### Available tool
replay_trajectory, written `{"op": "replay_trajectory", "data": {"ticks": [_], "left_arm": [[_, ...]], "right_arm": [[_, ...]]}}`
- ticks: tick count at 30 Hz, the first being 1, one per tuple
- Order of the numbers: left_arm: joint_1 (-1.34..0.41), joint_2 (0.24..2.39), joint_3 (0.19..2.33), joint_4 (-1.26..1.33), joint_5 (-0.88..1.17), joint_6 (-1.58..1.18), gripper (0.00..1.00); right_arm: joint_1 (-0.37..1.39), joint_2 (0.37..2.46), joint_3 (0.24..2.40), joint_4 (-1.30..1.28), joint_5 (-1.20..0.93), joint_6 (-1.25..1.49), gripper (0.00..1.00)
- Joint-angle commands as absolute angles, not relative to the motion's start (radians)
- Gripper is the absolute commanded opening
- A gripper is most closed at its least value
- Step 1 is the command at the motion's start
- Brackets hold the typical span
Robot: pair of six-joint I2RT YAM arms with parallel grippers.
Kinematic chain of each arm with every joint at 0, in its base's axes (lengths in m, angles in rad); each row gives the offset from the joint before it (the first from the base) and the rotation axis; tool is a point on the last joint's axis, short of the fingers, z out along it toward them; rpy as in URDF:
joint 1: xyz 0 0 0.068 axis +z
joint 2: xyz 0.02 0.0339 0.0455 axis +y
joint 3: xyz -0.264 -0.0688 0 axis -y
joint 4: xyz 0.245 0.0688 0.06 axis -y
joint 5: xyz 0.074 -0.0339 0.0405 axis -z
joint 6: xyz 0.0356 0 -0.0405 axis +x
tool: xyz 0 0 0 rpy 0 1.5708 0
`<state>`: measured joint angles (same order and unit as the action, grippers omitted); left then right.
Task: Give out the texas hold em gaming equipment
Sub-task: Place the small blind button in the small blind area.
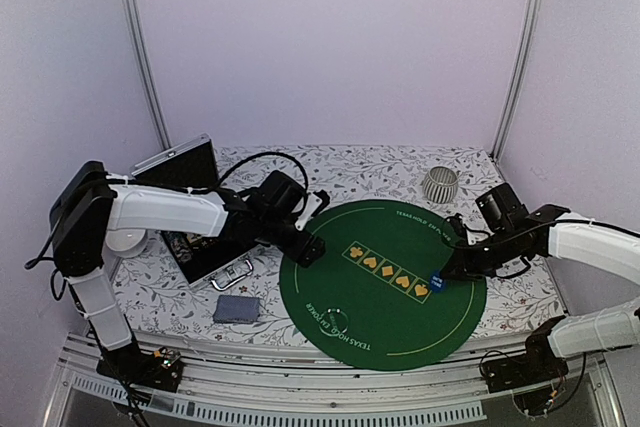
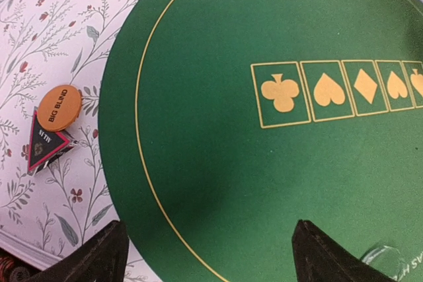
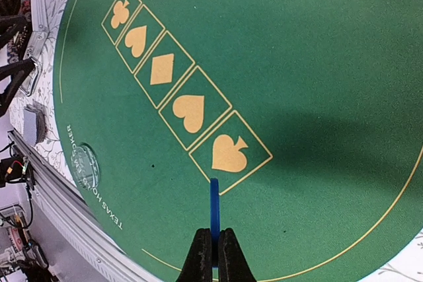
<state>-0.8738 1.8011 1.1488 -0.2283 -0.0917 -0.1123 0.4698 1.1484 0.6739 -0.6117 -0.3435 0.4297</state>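
Pale lilac walls are seen behind a table point(image 1: 400, 162) that is covered by a flowered cloth, on which a round green mat point(image 1: 390, 332) printed with five yellow card-suit boxes is laid. At the left, an aluminium case point(image 1: 180, 162) is stood open with its lid raised. Its black-lined tray is largely hidden by the left arm point(image 1: 170, 209), but a few poker chips point(image 1: 183, 245) can be made out inside. A ribbed grey cup point(image 1: 439, 184) is set upright on the cloth behind the mat at the right, and what it holds cannot be told. The left jaws are held wide apart and empty above the mat's left edge. Just off that edge, on the cloth, an orange disc point(image 2: 59, 107) marked BIG BLIND is found touching the top of a black red-edged triangle point(image 2: 45, 148). A deck of grey-blue cards point(image 1: 237, 309) is laid flat on the cloth near the front, beside the case and left of the mat. The right arm point(image 1: 590, 242) is stretched over the mat's right side, where a blue disc point(image 3: 214, 209) is pinched on edge between the right jaws, close to the spade box.
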Motion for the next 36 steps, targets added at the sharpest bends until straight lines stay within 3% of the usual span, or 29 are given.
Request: {"op": "replay_trajectory", "data": {"ticks": [1, 7, 13, 21, 36], "left_arm": [[-0.850, 1.771, 1.127, -0.208, -0.105, -0.103, 0.89], [-0.848, 1.769, 1.124, -0.215, -0.128, -0.106, 0.89], [-0.840, 1.744, 1.138, -0.198, -0.133, -0.106, 0.89], [-0.812, 1.634, 1.042, -0.117, -0.155, -0.141, 0.89], [-0.806, 1.473, 0.851, 0.010, -0.197, -0.173, 0.89]], "right_arm": [[0.465, 1.190, 0.687, -0.642, -0.355, 0.417, 0.02], [0.465, 1.227, 0.690, -0.633, -0.324, 0.437, 0.02], [0.500, 1.233, 0.721, -0.472, -0.483, 0.439, 0.02], [0.635, 1.515, 0.978, -0.245, -0.641, 0.454, 0.02], [0.660, 1.899, 1.362, -0.177, -0.593, 0.507, 0.02]]}}
